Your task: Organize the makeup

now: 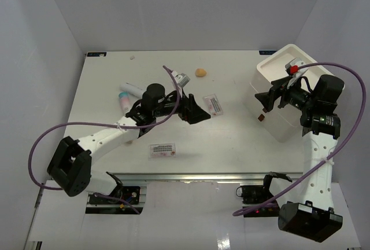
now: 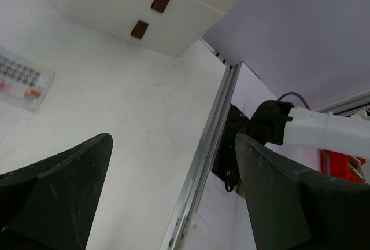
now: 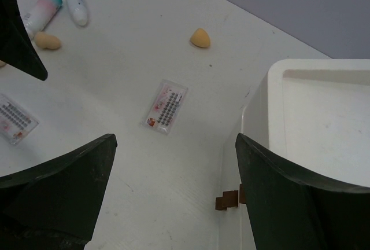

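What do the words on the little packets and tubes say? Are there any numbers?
Nothing here can be read for sure.
far packet: rows of dark dots and a bit of red print, too small to read.
near packet: the same kind of print, blurred.
pink tube: no lettering can be made out.
white tube: no lettering can be made out.

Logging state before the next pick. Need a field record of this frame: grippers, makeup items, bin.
left gripper: open, empty, over mid-table
right gripper: open, empty, above the bin's left edge
bin: white, right side of table; no makeup seen in its visible part
centre packet: flat on table, next to left gripper
front packet: flat, near front edge
back sponge: alone, toward rear
left sponge: by the tubes
white tube: lying, left side
pink tube: teal cap, beside white tube
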Tool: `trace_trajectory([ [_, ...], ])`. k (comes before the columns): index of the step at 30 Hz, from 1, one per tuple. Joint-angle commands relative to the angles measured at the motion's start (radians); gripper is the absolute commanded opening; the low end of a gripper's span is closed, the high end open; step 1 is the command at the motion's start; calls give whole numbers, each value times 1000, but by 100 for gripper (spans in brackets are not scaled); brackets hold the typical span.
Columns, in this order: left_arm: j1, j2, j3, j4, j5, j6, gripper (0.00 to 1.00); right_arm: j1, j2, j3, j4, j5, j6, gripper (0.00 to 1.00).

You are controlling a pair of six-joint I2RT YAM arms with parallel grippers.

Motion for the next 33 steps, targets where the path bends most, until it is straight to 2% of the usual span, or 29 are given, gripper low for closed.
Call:
trace_trajectory([
  [1, -79, 140, 142, 191, -98, 37, 98, 1, 0, 108, 119, 30, 199, 90],
  [5, -142, 321, 302, 270, -102, 89, 98, -1, 8, 165, 112, 142, 313, 90],
  [9, -183, 508, 478, 295, -91, 93, 97, -2, -12, 206, 98, 209, 347, 91],
  [15, -240, 696, 704, 317, -116, 70, 89, -5, -22, 252, 80, 244, 408, 93],
  [20, -286, 797, 863, 271, -177, 87, 83, -5, -35, 224, 83, 241, 425, 93],
  [29, -365, 954, 1127, 153, -348, 129, 81, -7, -63, 211, 82, 243, 432, 93],
  [33, -379, 970, 1146, 121, -418, 158, 79, -7, -74, 205, 80, 239, 428, 92],
])
